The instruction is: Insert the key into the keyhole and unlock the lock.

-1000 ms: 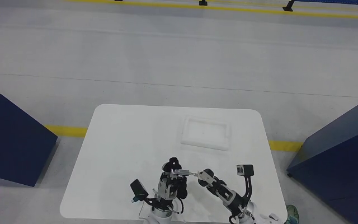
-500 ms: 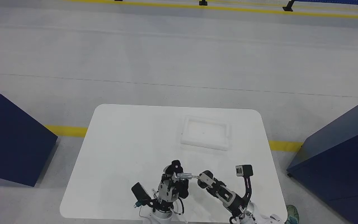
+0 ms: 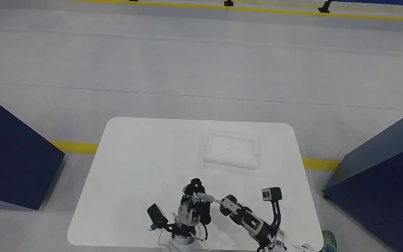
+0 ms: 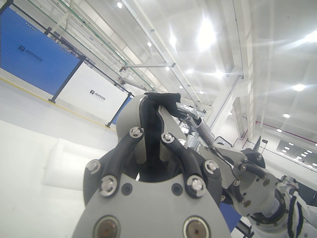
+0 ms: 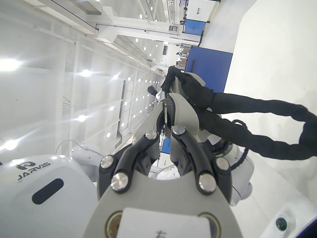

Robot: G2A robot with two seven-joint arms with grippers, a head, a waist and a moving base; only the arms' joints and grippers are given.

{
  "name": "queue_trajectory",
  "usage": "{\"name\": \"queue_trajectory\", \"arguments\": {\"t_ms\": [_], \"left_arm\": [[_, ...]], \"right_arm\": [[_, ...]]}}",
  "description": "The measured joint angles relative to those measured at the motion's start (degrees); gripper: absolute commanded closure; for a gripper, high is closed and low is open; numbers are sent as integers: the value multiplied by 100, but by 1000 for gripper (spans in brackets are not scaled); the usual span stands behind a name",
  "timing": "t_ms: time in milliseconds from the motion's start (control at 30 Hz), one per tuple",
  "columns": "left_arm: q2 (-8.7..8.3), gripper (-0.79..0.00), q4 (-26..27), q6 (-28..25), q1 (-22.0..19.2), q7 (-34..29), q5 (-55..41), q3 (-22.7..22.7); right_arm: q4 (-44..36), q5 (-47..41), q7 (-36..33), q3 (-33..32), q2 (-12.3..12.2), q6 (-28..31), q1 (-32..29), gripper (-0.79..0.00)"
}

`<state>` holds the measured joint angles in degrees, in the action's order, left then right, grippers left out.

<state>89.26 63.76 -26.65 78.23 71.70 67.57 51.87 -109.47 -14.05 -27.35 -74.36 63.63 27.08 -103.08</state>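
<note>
You have two hands, low in the middle of the frame, over the bench [image 3: 126,176]. Your right hand [image 5: 165,105] is squeezed tight on one key [image 5: 165,118]. The key reaches one lock [image 4: 166,99], which your left hand [image 4: 151,105] grips closed. One white tray [image 3: 231,164] sits higher up.
</note>
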Motion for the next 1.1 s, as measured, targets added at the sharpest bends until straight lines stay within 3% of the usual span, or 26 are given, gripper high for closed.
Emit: {"name": "queue_trajectory", "arguments": {"t_ms": [433, 1067, 1100], "left_arm": [[0, 0, -55, 293, -43, 265, 310, 5], [14, 0, -155, 233, -75, 282, 299, -37], [16, 0, -149, 220, -71, 274, 277, -38]], "right_arm": [[-12, 187, 280, 138, 32, -4, -16, 0], [29, 285, 323, 208, 50, 11, 26, 0], [29, 293, 322, 206, 50, 12, 26, -117]]}}
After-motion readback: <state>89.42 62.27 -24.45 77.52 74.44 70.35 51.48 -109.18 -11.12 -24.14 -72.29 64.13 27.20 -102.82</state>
